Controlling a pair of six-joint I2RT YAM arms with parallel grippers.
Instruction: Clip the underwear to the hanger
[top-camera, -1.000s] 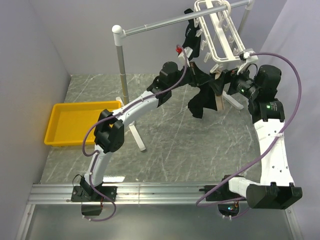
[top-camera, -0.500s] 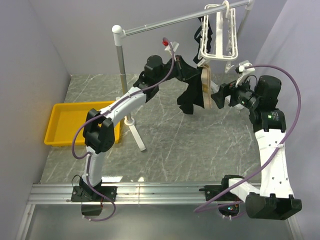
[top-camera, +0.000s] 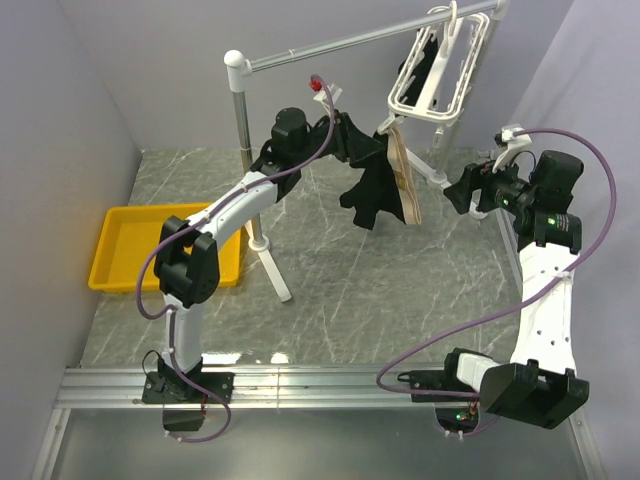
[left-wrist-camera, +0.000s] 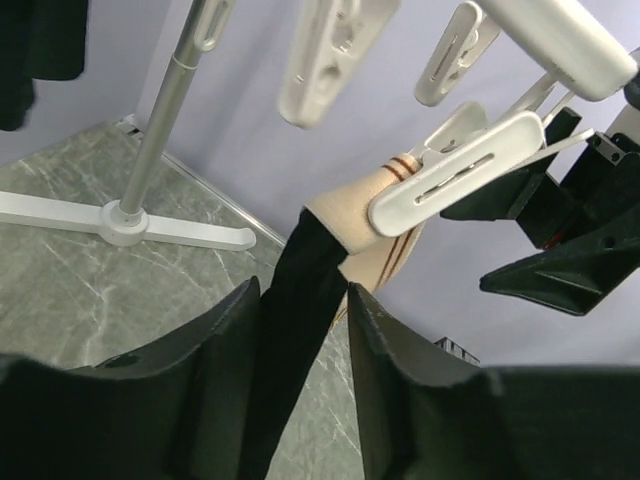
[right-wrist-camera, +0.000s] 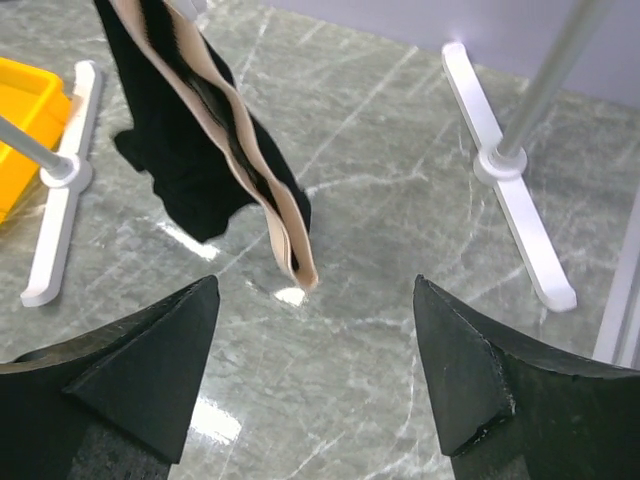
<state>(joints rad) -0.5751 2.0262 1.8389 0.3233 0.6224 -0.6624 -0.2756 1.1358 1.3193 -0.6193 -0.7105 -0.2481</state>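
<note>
The white hanger (top-camera: 440, 70) hangs tilted from the rail at the top right. One of its clips (left-wrist-camera: 455, 175) grips the tan waistband (left-wrist-camera: 345, 215) of the underwear (top-camera: 375, 195), which dangles below it, black cloth down. My left gripper (top-camera: 372, 152) sits just left of the clip. In its wrist view the left gripper (left-wrist-camera: 305, 290) is open: the black cloth passes between the jaws, resting on the left finger with a gap to the right one. My right gripper (top-camera: 462, 190) is open and empty, to the right of the garment. Its view shows the underwear (right-wrist-camera: 190, 130) ahead of the right gripper (right-wrist-camera: 315, 290).
The grey rail (top-camera: 340, 45) rests on a post (top-camera: 243, 140) with white feet (right-wrist-camera: 510, 180) on the marble floor. Another black garment (top-camera: 422, 58) hangs on the hanger's far side. A yellow tray (top-camera: 150, 250) lies at the left.
My left gripper has gone from shut to open, loosening its hold on the underwear, and has moved left. The hanger has swung left at its lower end. My right gripper has drawn back to the right.
</note>
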